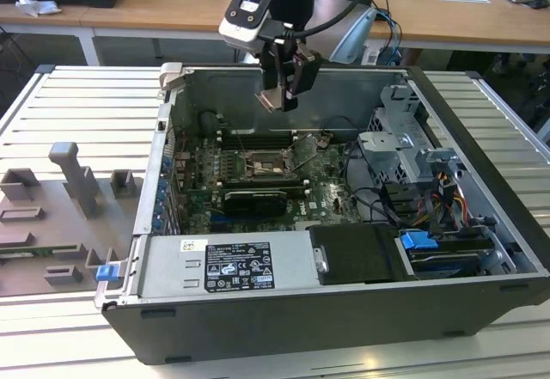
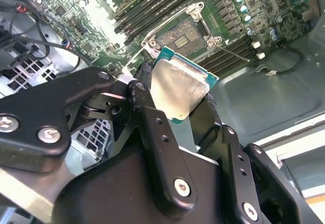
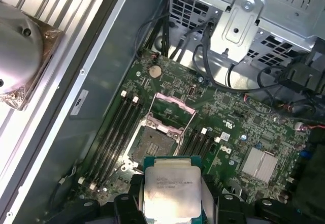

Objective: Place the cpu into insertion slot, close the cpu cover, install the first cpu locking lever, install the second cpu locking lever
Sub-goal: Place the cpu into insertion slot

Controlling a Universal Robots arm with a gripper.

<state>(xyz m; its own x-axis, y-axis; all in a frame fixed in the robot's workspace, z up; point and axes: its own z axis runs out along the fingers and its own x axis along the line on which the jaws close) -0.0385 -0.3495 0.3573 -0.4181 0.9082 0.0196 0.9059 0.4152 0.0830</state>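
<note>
Gripping the cpu [image 2: 180,89] by two opposite edges, my gripper [image 2: 175,96] is clenched on it with black fingers [image 2: 143,79], hanging above the open computer case [image 1: 258,332]. The chip is a flat square with a dull silver-beige metal top and a thin green border, plain in both wrist views. In the first wrist view the insertion slot [image 3: 152,145] lies bare: a dark square centre inside a silvery rim, with long black memory slots [image 3: 119,127] on either side. The cpu cover [image 3: 175,104], a thin metal frame with a square window, is swung up off the slot. The exterior view takes in the whole case on a ribbed metal table [image 1: 77,104], with the green circuit board [image 1: 202,173] on its floor and a grey drive cage [image 1: 404,138] towards that view's right.
</note>
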